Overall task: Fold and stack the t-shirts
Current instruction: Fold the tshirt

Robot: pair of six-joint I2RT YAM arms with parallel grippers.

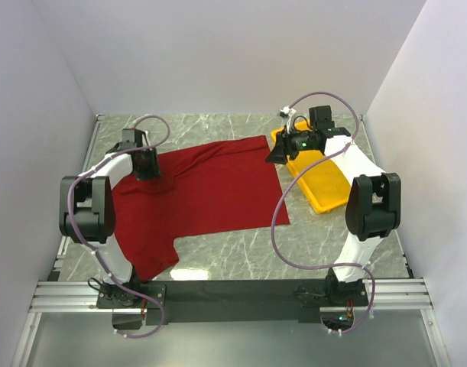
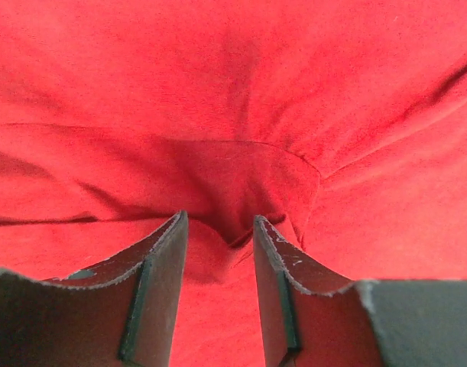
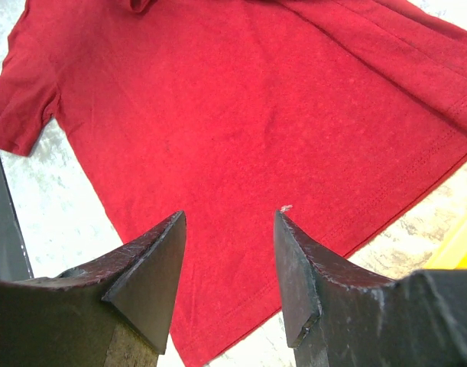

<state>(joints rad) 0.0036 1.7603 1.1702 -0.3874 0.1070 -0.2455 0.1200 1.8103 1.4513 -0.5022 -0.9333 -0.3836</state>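
Fold | left claw half open, t-shirt bump between its tips, not pinched | right claw open, empty | you pinch hem under it.

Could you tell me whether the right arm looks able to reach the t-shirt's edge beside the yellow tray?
Probably yes. The right gripper hangs open well above that edge of the t-shirt. Nothing lies between them, and the yellow tray sits off to the side.
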